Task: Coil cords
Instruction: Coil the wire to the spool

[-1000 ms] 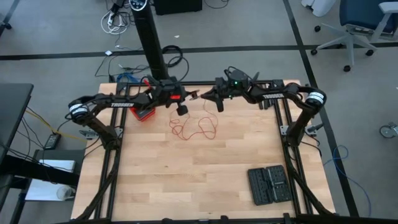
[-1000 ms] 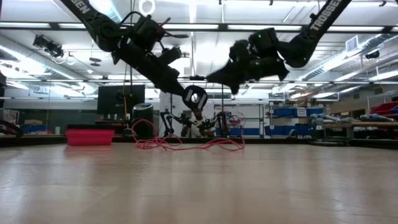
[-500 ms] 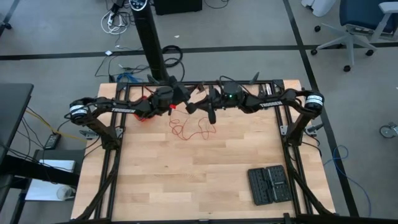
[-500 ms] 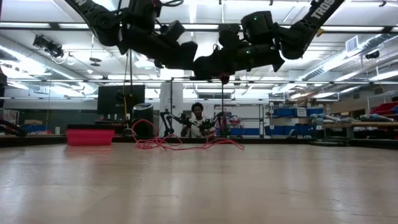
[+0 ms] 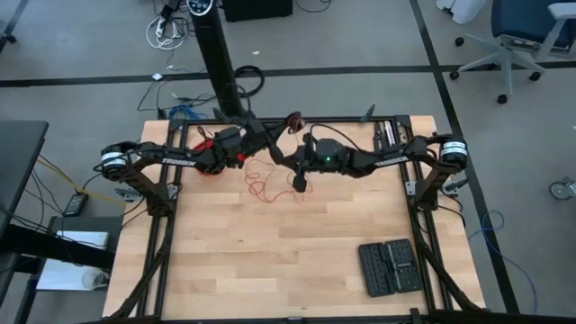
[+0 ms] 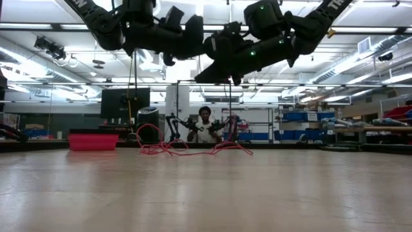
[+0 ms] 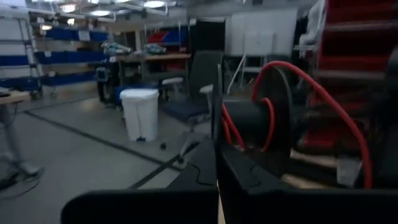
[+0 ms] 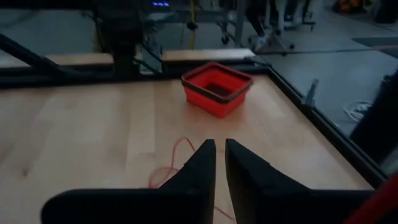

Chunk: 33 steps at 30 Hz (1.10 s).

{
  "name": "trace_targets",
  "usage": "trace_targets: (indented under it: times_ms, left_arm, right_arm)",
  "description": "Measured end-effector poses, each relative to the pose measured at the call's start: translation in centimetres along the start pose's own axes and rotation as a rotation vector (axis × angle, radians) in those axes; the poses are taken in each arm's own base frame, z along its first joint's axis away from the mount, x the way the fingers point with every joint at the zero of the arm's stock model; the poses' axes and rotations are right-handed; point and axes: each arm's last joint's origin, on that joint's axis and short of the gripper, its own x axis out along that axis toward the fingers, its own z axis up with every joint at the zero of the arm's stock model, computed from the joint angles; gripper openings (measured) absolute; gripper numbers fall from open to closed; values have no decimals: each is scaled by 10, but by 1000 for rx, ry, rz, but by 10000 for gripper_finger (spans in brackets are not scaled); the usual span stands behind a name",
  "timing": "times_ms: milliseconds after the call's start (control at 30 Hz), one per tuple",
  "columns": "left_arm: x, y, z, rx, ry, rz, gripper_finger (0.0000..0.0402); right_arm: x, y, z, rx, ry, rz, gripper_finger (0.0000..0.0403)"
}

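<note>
The cord is a thin red wire. Part of it lies in loose loops on the table (image 5: 274, 186), (image 6: 193, 148). Part of it is wound on a black spool (image 7: 264, 121), (image 5: 293, 121), which my left gripper (image 5: 281, 129) carries high near the table's far edge, shut on it. One strand (image 7: 323, 84) arcs off the spool. My right gripper (image 8: 220, 149), (image 5: 277, 155) hovers above the loose loops and points toward the table's left. A narrow gap shows between its fingers, with nothing in it. My left gripper holds the black spool by its near flange (image 7: 217, 115), at the fingers' free ends. The fingers reach out about level toward the table's far right. The spool is lifted clear of the table, its axis lying across the fingers; the exact place of contact is hidden by the fingers.
A red square box (image 5: 209, 155), (image 8: 217, 89) stands at the far left. A black case (image 5: 389, 267) lies open at the near right. The two arms cross close together over the table's far middle. A person (image 6: 205, 125) sits in the room beyond the table.
My left gripper has risen and tipped from pointing down to about level, carrying the spool up and toward the far edge. My right gripper has moved toward the table's left, over the loose loops. The loops on the table have kept their place.
</note>
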Motion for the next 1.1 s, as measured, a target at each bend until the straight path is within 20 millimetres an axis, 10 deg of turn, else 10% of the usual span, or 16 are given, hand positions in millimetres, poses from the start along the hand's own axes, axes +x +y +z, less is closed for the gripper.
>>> trace_targets:
  times_ms: [733, 1100]
  left_arm:
    - [-31, 15, -20, 67, -169, 5, 0]
    - [-37, 21, -27, 82, -171, -8, 0]
  right_arm:
    - [-4, 9, -24, -96, 255, -63, 34]
    - [-5, 9, -21, -197, 378, -34, 139]
